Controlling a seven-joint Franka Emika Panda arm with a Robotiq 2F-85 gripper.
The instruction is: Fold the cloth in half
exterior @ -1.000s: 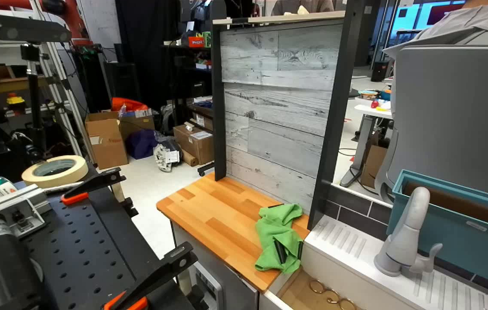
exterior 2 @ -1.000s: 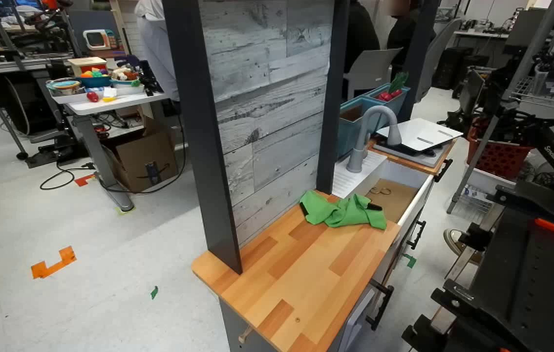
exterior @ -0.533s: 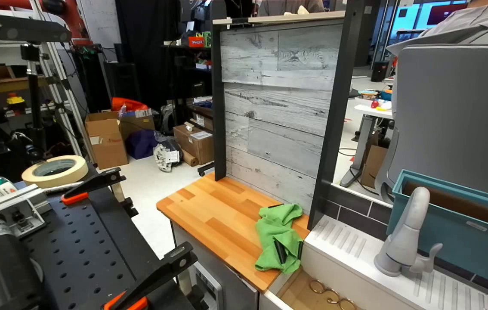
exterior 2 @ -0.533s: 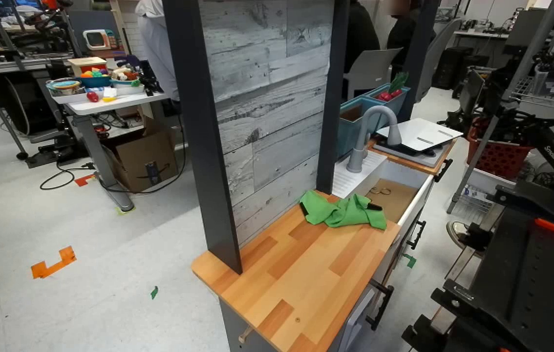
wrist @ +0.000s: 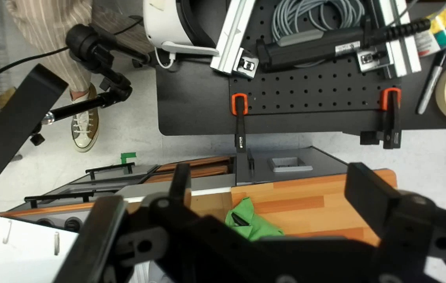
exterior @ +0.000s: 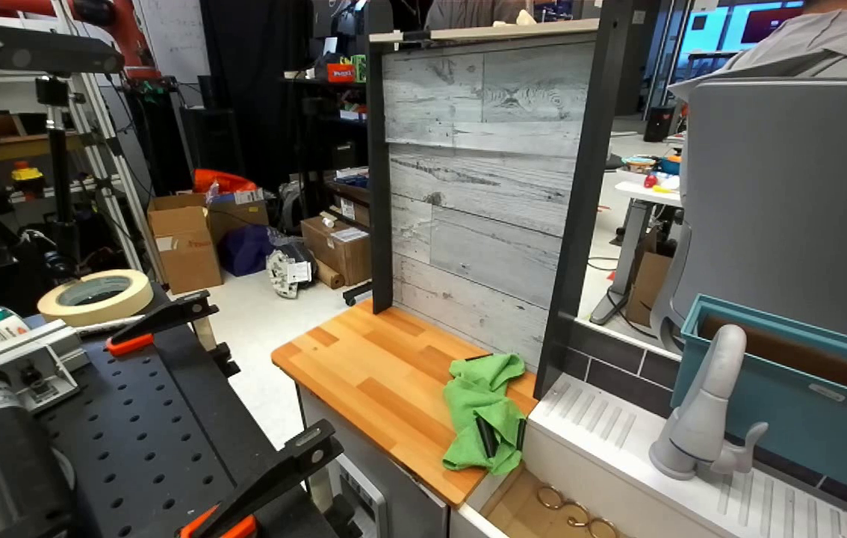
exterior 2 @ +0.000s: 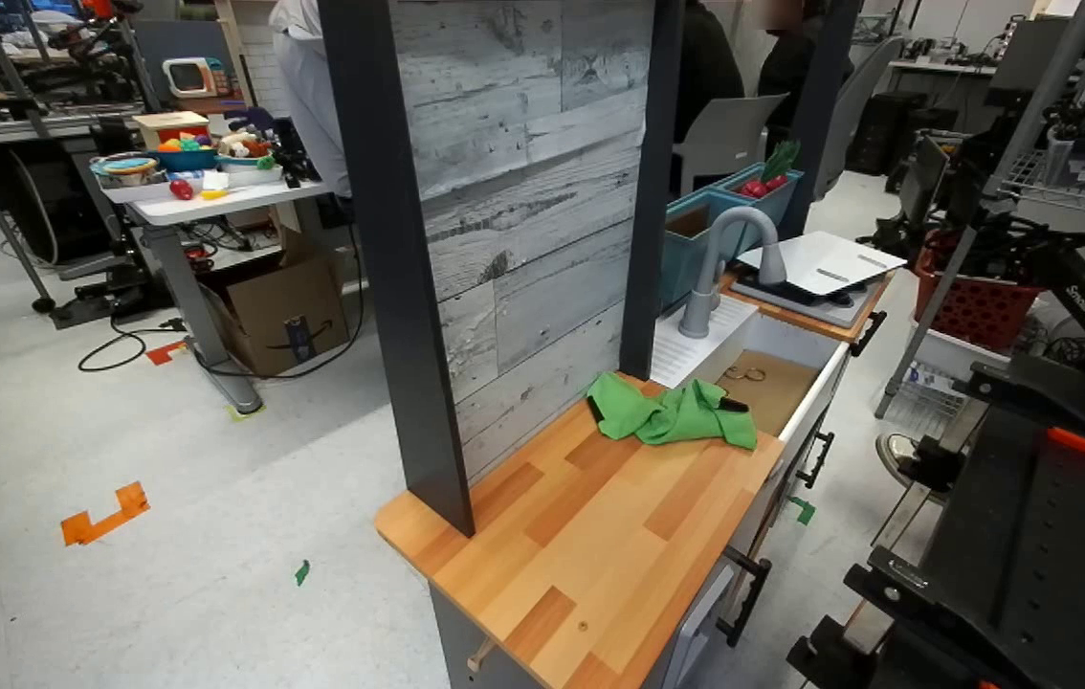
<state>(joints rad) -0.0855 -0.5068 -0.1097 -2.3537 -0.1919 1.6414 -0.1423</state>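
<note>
The green cloth (exterior: pixel 485 411) lies crumpled on the wooden countertop (exterior: pixel 371 373), at the end beside the sink. Black pieces show in and at the edges of its folds. It also lies bunched near the backboard in an exterior view (exterior 2: pixel 676 413). In the wrist view the cloth (wrist: pixel 252 224) is partly hidden behind my gripper's body. My gripper (wrist: pixel 272 184) is open, with its two fingers wide apart and nothing between them. It is above the counter, apart from the cloth. Neither exterior view shows the gripper.
A grey-white wooden backboard (exterior: pixel 483 172) with dark posts stands along the counter. A sink basin (exterior 2: pixel 772 383) with rings in it and a grey faucet (exterior: pixel 700 411) adjoin the cloth's end. A black perforated table (exterior: pixel 147 433) with clamps stands opposite.
The cloth and counter look the same. A dark shoe has come into view at the left edge of an exterior view, and the seated person has shifted slightly.
</note>
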